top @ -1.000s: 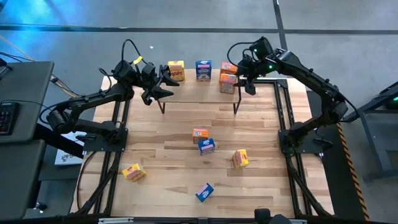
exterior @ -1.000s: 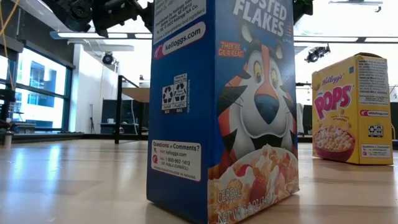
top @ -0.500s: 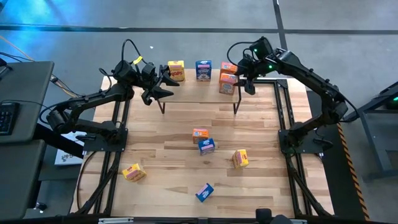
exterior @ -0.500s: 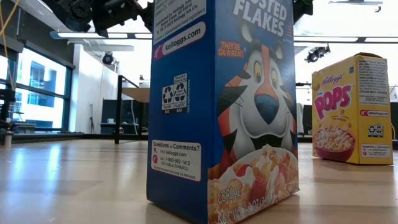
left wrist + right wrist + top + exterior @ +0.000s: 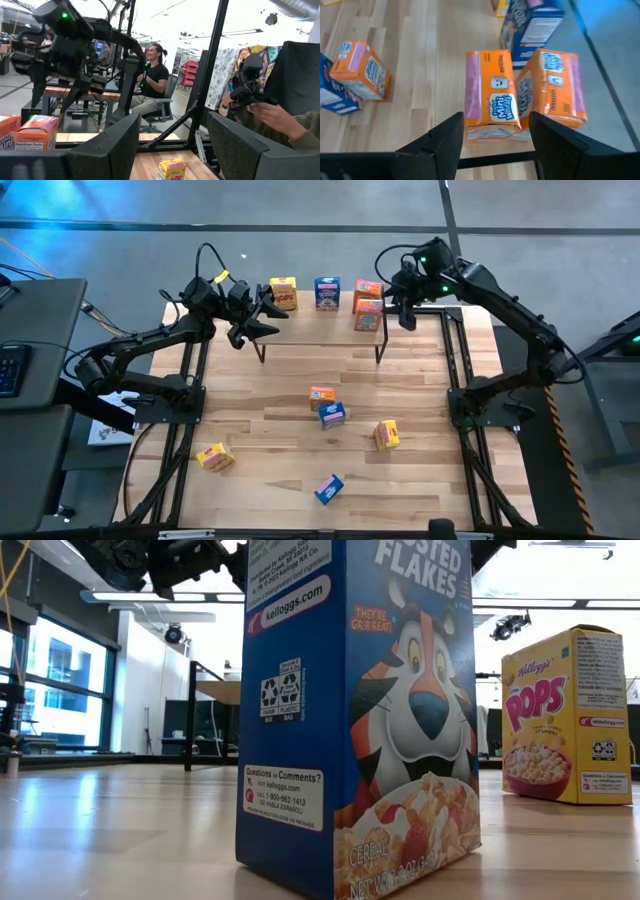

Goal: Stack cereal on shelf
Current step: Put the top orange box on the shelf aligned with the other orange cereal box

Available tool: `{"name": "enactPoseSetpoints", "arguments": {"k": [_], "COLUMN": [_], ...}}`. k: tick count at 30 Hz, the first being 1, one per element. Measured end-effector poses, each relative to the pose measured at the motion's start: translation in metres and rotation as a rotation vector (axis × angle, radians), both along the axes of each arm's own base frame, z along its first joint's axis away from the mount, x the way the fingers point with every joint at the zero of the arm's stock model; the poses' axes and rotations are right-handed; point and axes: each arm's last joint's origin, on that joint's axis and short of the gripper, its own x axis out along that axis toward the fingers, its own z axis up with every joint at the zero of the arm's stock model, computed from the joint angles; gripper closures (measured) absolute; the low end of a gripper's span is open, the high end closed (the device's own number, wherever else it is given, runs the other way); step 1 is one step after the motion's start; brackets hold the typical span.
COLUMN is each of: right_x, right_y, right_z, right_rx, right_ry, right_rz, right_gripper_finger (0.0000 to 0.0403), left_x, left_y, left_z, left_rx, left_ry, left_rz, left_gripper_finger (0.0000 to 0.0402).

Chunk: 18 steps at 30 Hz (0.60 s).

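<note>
The shelf (image 5: 310, 326) stands at the table's far edge. On its plank stand a yellow cereal box (image 5: 283, 293), a blue one (image 5: 327, 292) and two orange ones (image 5: 367, 287) (image 5: 368, 314). My right gripper (image 5: 401, 314) hovers open just right of the orange boxes (image 5: 492, 102) (image 5: 553, 89), touching neither. My left gripper (image 5: 266, 316) hangs open at the shelf's left end, nothing between its fingers (image 5: 115, 145). More cereal boxes rest on the tabletop: orange (image 5: 321, 395), blue (image 5: 332, 414), yellow (image 5: 387, 434), yellow (image 5: 215, 457) and blue (image 5: 328, 488).
In the low view a blue box (image 5: 360, 710) fills the foreground, with a yellow box (image 5: 565, 715) to its right. Black arm frames run along both table sides (image 5: 460, 370). People sit beyond the table (image 5: 150, 85); a hand (image 5: 272, 117) shows nearby.
My right gripper has drawn back a little from the orange boxes, rising and shifting toward the table's right edge, its fingers staying open. The boxes on the shelf have kept their places.
</note>
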Motion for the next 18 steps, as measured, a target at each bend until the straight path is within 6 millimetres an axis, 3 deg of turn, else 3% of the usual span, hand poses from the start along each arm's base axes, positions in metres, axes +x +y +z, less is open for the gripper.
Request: {"name": "enactPoseSetpoints", "arguments": {"k": [9, 18], "right_x": [-0.013, 0.001], "right_y": [0.018, 0.040], "right_z": [0.012, -0.011], "right_rx": [0.035, 0.204], "right_ry": [-0.007, 0.087], "right_rz": [-0.078, -0.116], "right_gripper_finger": [0.0185, 0.0185], "left_x": [0.000, 0.000], "left_y": [0.000, 0.000], "left_z": [0.000, 0.000], "left_rx": [0.000, 0.000], "left_ry": [0.000, 0.000], "left_rz": [0.000, 0.000], "left_gripper_finger": [0.0178, 0.0178]}}
